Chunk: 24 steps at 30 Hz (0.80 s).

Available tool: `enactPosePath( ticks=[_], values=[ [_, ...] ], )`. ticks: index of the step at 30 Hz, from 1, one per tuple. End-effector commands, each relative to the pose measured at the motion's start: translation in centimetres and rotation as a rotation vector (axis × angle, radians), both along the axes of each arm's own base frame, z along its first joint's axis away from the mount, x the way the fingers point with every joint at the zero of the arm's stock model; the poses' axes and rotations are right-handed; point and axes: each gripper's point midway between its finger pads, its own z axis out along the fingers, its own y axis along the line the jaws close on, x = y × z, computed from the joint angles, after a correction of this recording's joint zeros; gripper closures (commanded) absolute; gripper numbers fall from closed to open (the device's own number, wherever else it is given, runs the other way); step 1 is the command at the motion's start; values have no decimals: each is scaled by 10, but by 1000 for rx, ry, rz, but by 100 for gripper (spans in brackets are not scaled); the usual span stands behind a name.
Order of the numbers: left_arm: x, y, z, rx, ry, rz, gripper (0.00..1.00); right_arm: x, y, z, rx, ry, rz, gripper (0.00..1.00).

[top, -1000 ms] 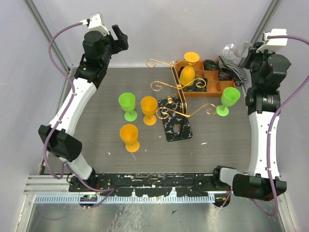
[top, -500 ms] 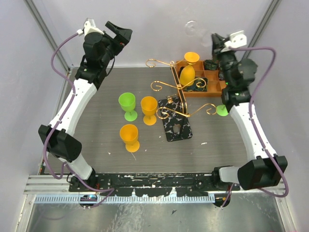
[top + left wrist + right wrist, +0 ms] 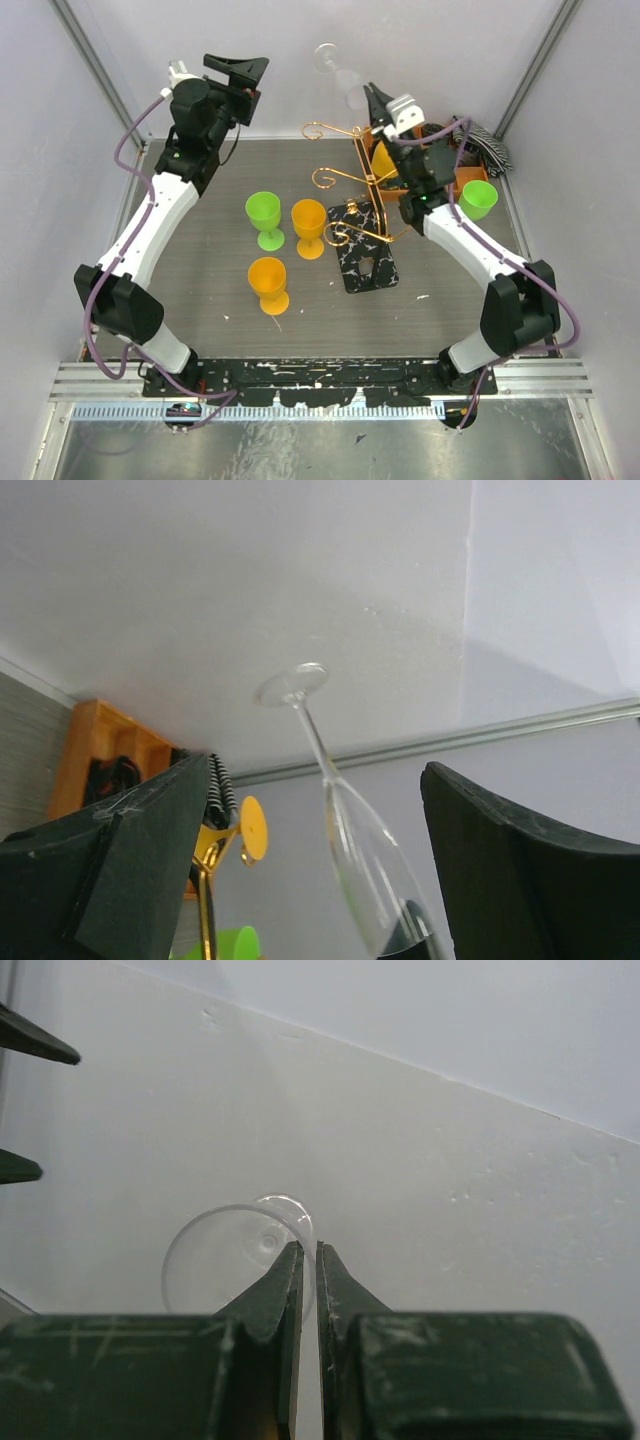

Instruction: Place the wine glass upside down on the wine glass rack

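A clear wine glass (image 3: 349,84) is held in the air at the back, above the gold wire rack (image 3: 345,180) on its marbled base (image 3: 366,262). Its foot (image 3: 325,57) points up and to the left. My right gripper (image 3: 369,97) is shut on the bowl's rim, as the right wrist view (image 3: 308,1256) shows, with the glass (image 3: 220,1260) to the left of the fingers. My left gripper (image 3: 248,78) is open and empty at the back left, facing the glass. In the left wrist view the glass (image 3: 362,865) shows between the spread fingers (image 3: 120,870), some way off.
An upside-down orange glass (image 3: 381,160) hangs on the rack, mostly behind my right arm. On the table stand a green glass (image 3: 264,213), two orange glasses (image 3: 308,222) (image 3: 268,279) and another green glass (image 3: 478,198). An orange tray (image 3: 473,178) and striped cloth (image 3: 490,150) sit back right.
My right arm has swung from the back right corner leftward, carrying the clear glass over the rack. My left gripper has turned to the right toward the glass.
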Motion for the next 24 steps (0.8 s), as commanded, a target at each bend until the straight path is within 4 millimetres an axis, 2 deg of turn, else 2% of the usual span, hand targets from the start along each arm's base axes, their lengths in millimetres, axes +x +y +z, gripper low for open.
enactPosePath(
  ticks=[1, 3, 7, 14, 24],
  values=[
    [-10, -2, 22, -201, -24, -48, 12, -41, 5, 56, 94, -248, 17, 99],
    [-9, -4, 20, -221, -13, -61, 12, -43, 17, 54, 93, -254, 39, 99],
    [-7, -6, 16, -283, -16, -71, 25, -48, 36, 50, 90, -248, 78, 99],
    [-4, -8, 9, -340, -3, -83, 38, -56, 67, 40, 59, -223, 134, 99],
    [0, -15, 4, -356, 8, -114, 43, -58, 92, 34, 52, -205, 170, 99]
  ],
)
